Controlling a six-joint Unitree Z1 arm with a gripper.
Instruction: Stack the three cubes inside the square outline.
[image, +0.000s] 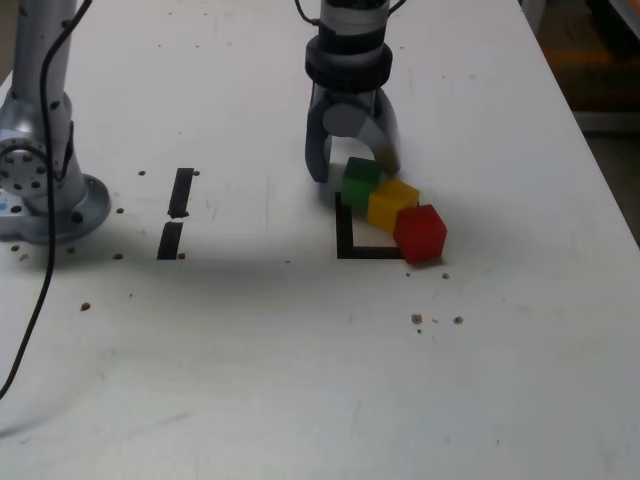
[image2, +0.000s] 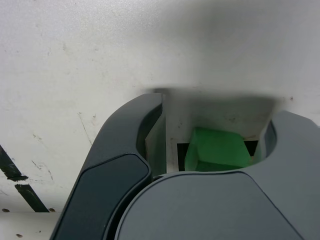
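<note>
Gripper (image: 355, 165) straddles green cube (image2: 217, 150), grip uncertain; only exterior view shows yellow cube (image: 391, 203), red cube (image: 420, 232).

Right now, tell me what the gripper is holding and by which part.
Nothing is clearly held. The gripper straddles the green cube, its jaws on either side, but the wrist view shows gaps beside the cube, so no firm hold can be told.

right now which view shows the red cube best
The exterior view: the red cube sits in full sight at the end of the diagonal row, beside the yellow cube, at the square outline's corner. The wrist view shows none of it, only the green cube between the end effector's jaws.
</note>
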